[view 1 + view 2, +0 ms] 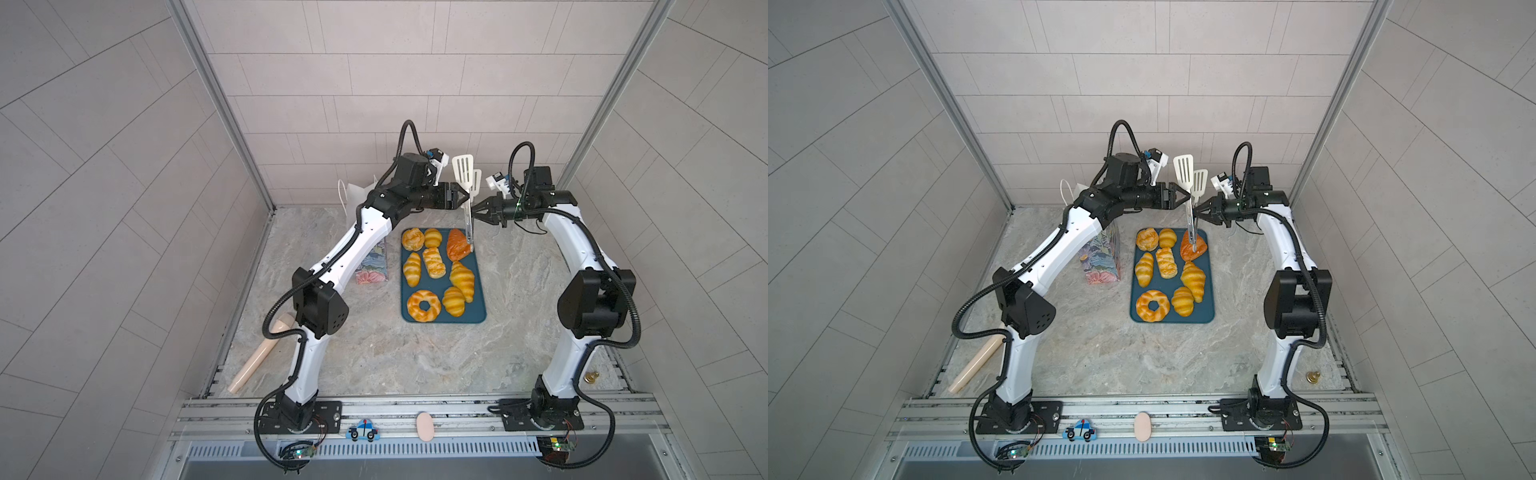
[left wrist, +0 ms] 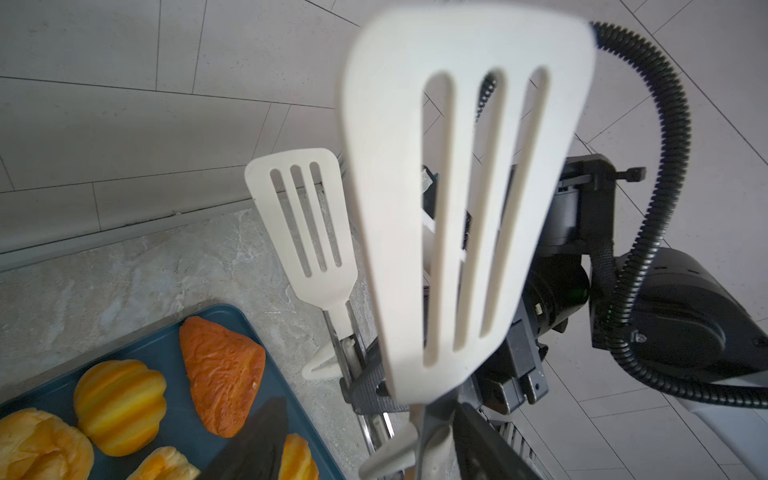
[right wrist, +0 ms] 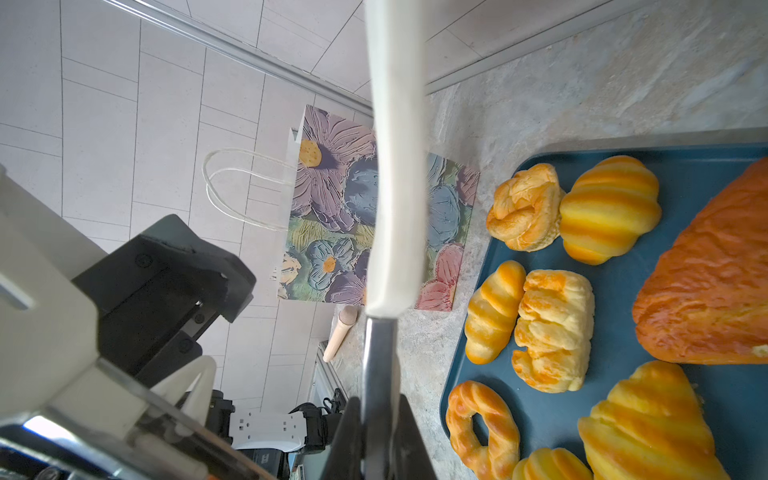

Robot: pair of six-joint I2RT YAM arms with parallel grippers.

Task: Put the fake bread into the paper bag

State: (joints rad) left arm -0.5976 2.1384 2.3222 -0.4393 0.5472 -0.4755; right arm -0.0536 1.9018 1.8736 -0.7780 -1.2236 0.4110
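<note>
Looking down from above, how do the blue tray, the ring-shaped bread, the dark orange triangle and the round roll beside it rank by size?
In a top view:
1. blue tray
2. ring-shaped bread
3. dark orange triangle, close to the ring in size, its edge behind the tongs
4. round roll

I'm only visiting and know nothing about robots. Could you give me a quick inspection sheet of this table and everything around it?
Surface: marbled grey table with a blue tray on it.
Job's things: all eight fake bread pieces lie on the tray. The flowered paper bag stands upright left of it; its inside is not visible.
Clutter: rolling pin at the left edge, small brass object at the right edge, toy car and peach oval on the front rail.
Hands: right hand shut on upright tongs; left hand open beside them.
Cables: black ribbed hoses run along both arms.
Surroundings: grey tiled walls.
</note>
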